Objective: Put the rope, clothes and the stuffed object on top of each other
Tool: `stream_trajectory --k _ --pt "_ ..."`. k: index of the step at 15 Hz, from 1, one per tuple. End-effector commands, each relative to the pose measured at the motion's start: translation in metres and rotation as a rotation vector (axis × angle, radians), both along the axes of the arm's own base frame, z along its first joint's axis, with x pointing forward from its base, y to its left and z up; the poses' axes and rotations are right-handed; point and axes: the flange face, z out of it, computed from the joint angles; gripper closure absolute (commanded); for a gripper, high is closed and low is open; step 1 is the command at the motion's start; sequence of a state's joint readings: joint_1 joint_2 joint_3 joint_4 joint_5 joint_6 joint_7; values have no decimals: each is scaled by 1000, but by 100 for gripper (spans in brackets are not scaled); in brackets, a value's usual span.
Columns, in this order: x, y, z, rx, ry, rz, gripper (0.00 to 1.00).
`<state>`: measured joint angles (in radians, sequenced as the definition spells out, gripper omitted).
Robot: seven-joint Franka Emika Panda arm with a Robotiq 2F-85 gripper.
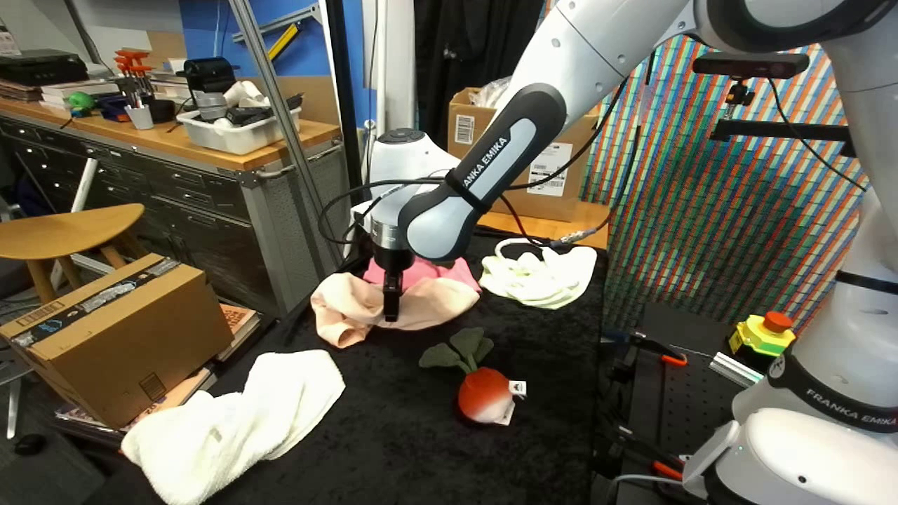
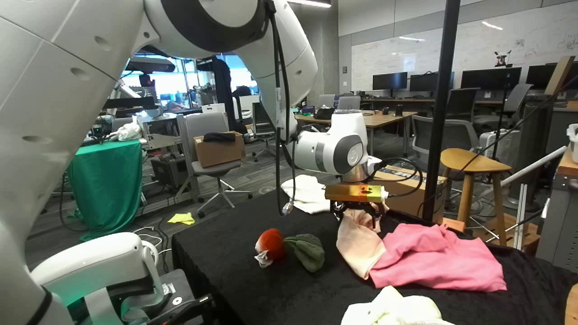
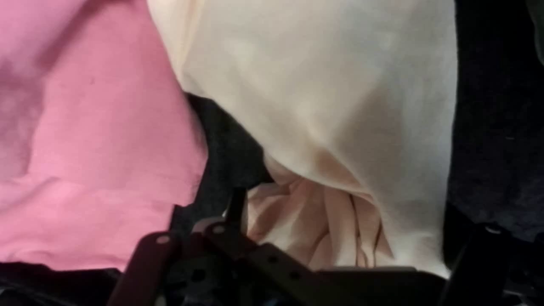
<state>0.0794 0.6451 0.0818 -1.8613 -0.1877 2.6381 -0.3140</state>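
Note:
The stuffed object is a red and white radish (image 1: 484, 394) with green leaves; it lies on the black-covered table and also shows in the other exterior picture (image 2: 271, 246). A peach cloth (image 1: 438, 303) lies crumpled beside and partly over a pink cloth (image 2: 438, 259). A white towel (image 1: 242, 428) and a pale green cloth (image 1: 540, 277) lie apart. I cannot make out a rope. My gripper (image 2: 356, 216) points down over the peach cloth (image 3: 323, 85). In the wrist view its fingers (image 3: 346, 229) are wide apart, with peach folds between them.
The black-covered table (image 1: 407, 449) bears all the cloths. A cardboard box (image 1: 119, 337) stands beyond its edge near the white towel. A larger box (image 1: 554, 168) stands behind the arm. A black post (image 2: 440, 113) rises near the table, and a loose cable hangs from the arm.

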Motion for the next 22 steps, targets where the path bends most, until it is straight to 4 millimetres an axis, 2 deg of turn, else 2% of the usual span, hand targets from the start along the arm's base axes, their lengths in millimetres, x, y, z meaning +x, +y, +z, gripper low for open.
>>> stream_trajectory --k 1,4,5,6,7,10,12,15,17,22 --pt "-5 9 -4 32 12 -3 0" --pt "-5 11 -6 32 16 -4 0" --pt "-4 10 -5 34 17 -8 25" --pt "-4 9 -4 36 17 -12 25" --pt "-3 8 -2 34 15 -14 32" --pt "-3 3 2 27 22 -24 58" --pt "-4 0 6 28 29 -34 72" --pt "-9 -6 24 31 40 -50 96" --pt "-13 -11 43 41 27 -61 100" --pt "-36 -35 114 96 0 -111 97"
